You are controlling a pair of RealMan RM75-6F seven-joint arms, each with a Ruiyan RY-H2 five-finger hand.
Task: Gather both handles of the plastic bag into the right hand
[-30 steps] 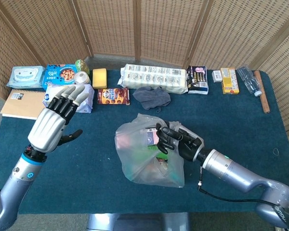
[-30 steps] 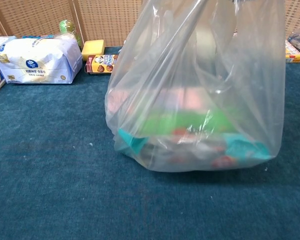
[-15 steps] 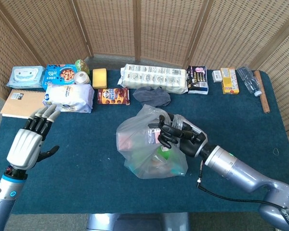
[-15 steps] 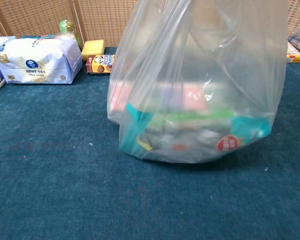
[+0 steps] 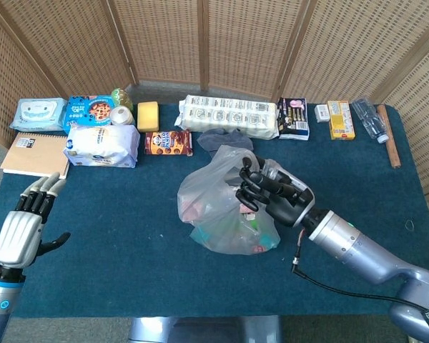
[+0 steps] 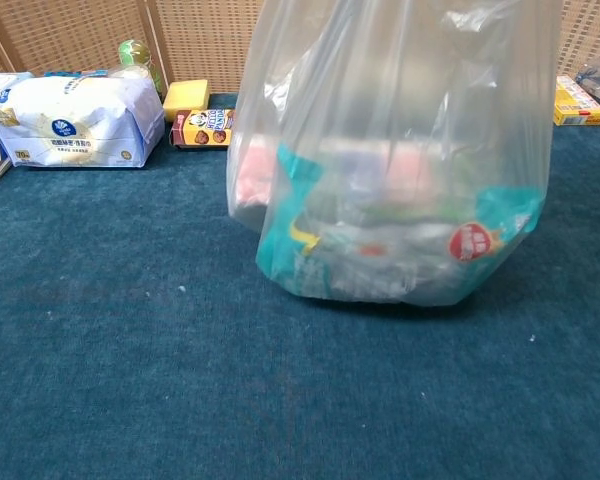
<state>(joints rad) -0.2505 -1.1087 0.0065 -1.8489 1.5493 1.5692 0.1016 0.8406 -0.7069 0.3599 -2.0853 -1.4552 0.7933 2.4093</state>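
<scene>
A clear plastic bag (image 5: 218,214) full of colourful packets hangs over the middle of the blue table; in the chest view the plastic bag (image 6: 400,170) fills much of the frame's upper half, its bottom just off the cloth. My right hand (image 5: 272,194) grips the gathered top of the bag, fingers curled into the plastic. The handles themselves are hidden inside that grip. My left hand (image 5: 21,225) is far to the left over the table's left side, fingers apart, holding nothing. Neither hand shows in the chest view.
Along the back of the table (image 5: 114,236) lie a white tissue pack (image 5: 100,145), a cookie box (image 5: 168,142), a grey cloth (image 5: 214,136), a long white roll pack (image 5: 230,114), a yellow sponge (image 5: 148,116) and small boxes (image 5: 341,118). A notebook (image 5: 32,153) lies at the left edge.
My right hand has lifted the bag and carried it slightly right and back. My left hand has dropped down and left, away from the bag.
</scene>
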